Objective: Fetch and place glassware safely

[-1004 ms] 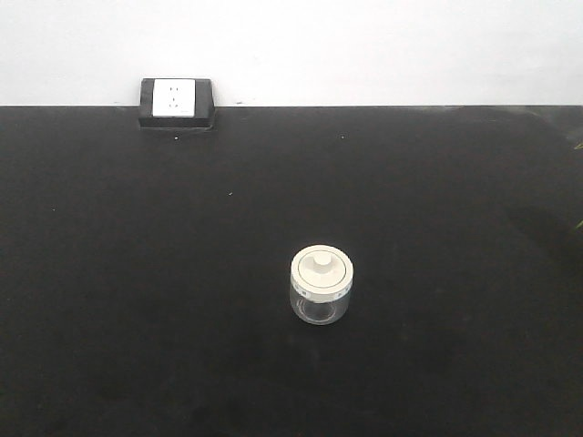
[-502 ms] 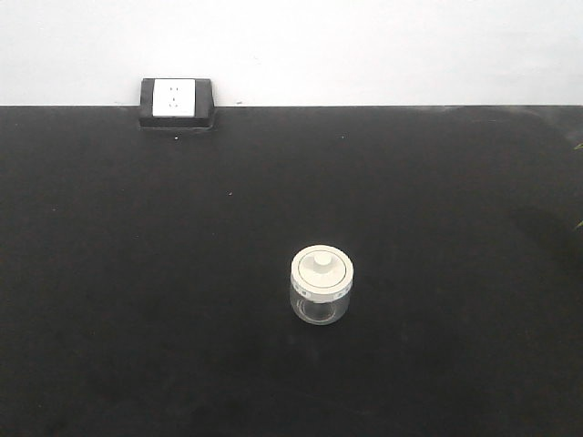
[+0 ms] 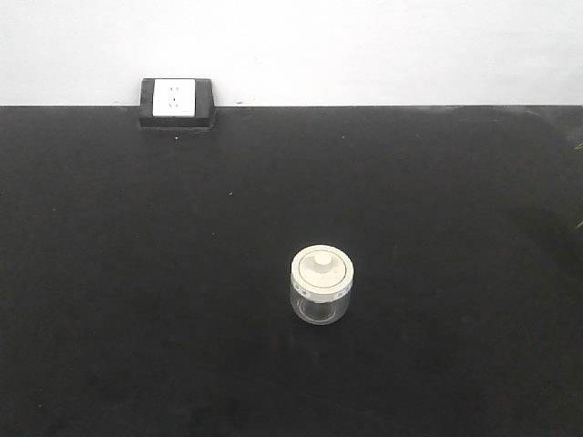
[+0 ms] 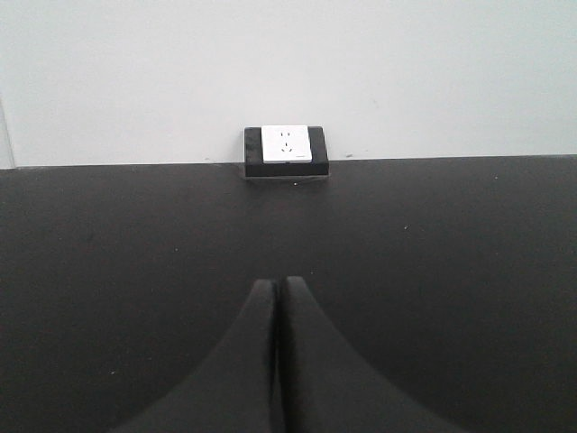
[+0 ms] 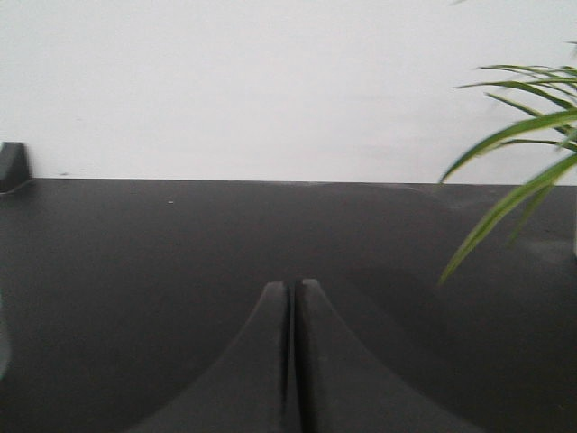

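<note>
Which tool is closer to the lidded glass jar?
Probably right, not certain. The right tool points to the right of the glass jar; the left tool faces the wall socket, well left of it.

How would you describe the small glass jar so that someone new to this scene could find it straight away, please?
Start from the wide black tabletop that meets a white wall. The small squat clear glass jar stands upright near its middle, well in front of and to the right of the white socket in a black housing at the table's back edge. Its round cream-white knobbed lid sets it apart.
</note>
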Robot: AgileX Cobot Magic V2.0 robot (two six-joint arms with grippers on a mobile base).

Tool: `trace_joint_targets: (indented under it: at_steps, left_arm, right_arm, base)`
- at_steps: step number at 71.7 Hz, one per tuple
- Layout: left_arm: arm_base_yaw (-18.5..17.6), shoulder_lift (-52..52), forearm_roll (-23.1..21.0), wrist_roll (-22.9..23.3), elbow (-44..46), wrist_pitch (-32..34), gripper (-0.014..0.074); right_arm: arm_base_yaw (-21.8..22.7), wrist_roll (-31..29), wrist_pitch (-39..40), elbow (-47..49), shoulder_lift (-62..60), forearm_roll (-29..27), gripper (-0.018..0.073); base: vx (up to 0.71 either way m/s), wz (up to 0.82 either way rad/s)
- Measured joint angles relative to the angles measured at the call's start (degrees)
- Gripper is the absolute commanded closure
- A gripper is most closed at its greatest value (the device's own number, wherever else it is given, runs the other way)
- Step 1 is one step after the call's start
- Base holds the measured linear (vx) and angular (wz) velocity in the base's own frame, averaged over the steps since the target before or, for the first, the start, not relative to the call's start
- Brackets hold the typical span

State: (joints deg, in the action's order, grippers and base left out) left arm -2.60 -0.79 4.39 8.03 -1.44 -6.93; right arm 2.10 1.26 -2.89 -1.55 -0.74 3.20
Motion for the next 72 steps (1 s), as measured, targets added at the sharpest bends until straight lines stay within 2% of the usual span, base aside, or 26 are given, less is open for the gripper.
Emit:
trace_joint_targets:
  at_steps: [8,19,72]
  left_arm:
    - [0.0,0.0,0.0,0.0,0.0,0.0,0.0603]
    - [0.0,0.0,0.0,0.0,0.0,0.0,0.0603]
    - [0.0,0.0,0.0,0.0,0.0,0.0,0.0603]
  right_arm:
    - [-2.23,0.0,0.04,0.0,0.0,0.23,0.0567]
    - [-2.9,0.0,0.04,0.0,0.0,0.23,0.0567]
    - [-2.87,0.0,0.04,0.0,0.0,0.23,0.0567]
  base:
    - [0.0,0.0]
    - [0.0,0.0]
    - [0.0,0.0]
